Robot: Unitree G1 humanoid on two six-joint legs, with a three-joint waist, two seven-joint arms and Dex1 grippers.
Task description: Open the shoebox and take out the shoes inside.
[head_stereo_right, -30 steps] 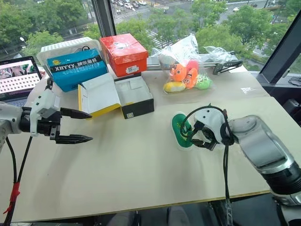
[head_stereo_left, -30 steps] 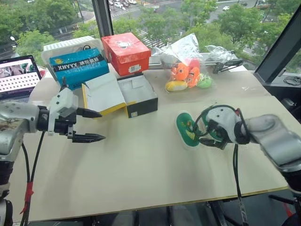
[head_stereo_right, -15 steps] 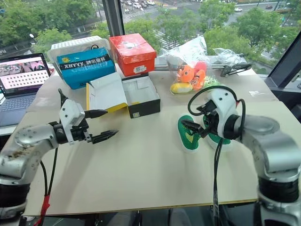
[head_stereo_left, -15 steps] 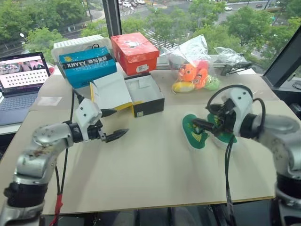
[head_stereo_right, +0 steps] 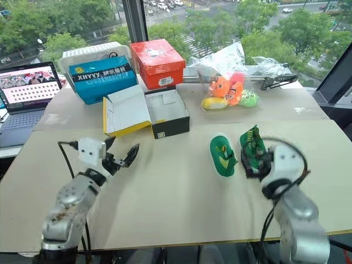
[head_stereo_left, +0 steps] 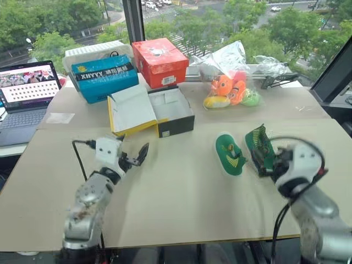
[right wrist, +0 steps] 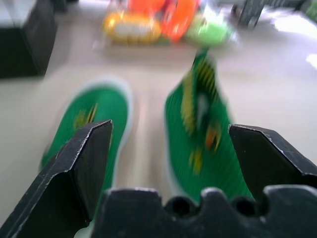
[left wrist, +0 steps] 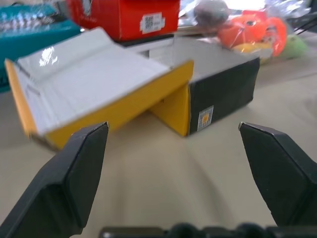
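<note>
Shoebox sits open toward the back of the tabletop, yellow lid folded out leftward, so its white inside shows bare. Both green shoes lie out near the right gripper, one tipped on edge. Its jaws stand wide and hold nothing; the left gripper faces the box with jaws likewise wide and bare. Task looks done.

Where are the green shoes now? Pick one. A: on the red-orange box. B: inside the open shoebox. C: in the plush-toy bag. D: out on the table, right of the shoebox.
D: both shoes lie on the table, and the open shoebox shows only its white lining.
</note>
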